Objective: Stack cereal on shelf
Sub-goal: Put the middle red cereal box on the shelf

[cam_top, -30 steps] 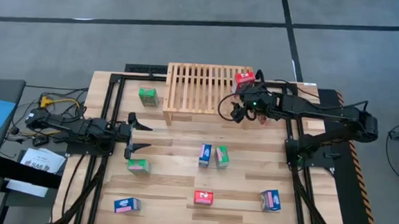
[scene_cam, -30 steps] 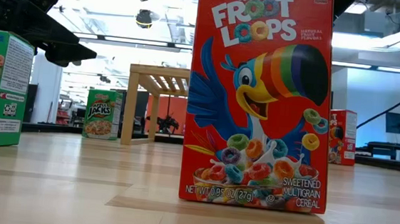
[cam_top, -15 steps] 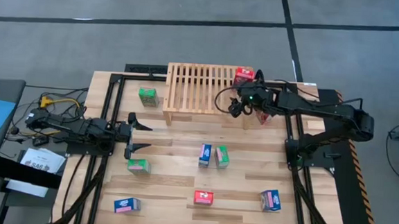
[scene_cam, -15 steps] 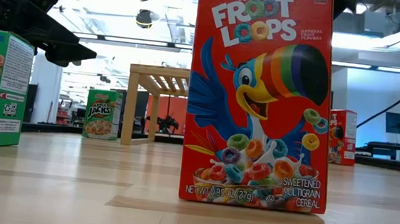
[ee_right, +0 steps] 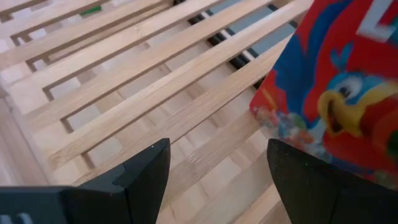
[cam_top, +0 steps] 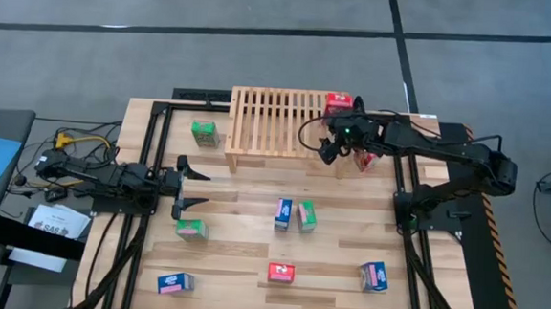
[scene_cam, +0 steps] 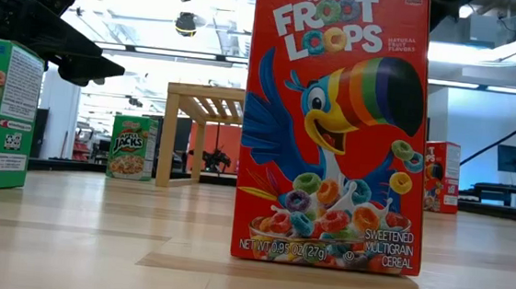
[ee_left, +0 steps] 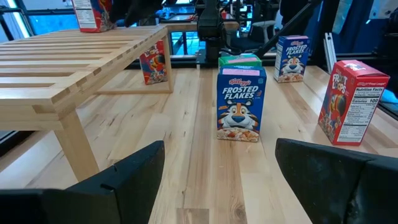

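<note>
The light-wood shelf (cam_top: 282, 121) stands at the table's far middle. One red cereal box (cam_top: 337, 103) stands on its slats at the far right corner and shows at the right of the right wrist view (ee_right: 336, 106). My right gripper (cam_top: 325, 150) (ee_right: 217, 149) hovers open over the shelf's right end, close to that box. My left gripper (cam_top: 190, 188) (ee_left: 219, 152) waits open at the table's left, facing a blue box (ee_left: 241, 102) with a green one (ee_left: 239, 60) behind it. The other boxes stand scattered on the table.
A green box (cam_top: 204, 133) stands left of the shelf and another (cam_top: 191, 229) near my left gripper. A red box (cam_top: 361, 161) sits by the shelf's right leg, under my right arm. Near the front stand red (cam_top: 281, 272) and blue (cam_top: 175, 283) (cam_top: 374, 276) boxes.
My right gripper has moved a little toward the table's far edge, further over the shelf's right end. The red box on the shelf has shifted toward the far edge; the other boxes and my left arm have stayed where they were.
</note>
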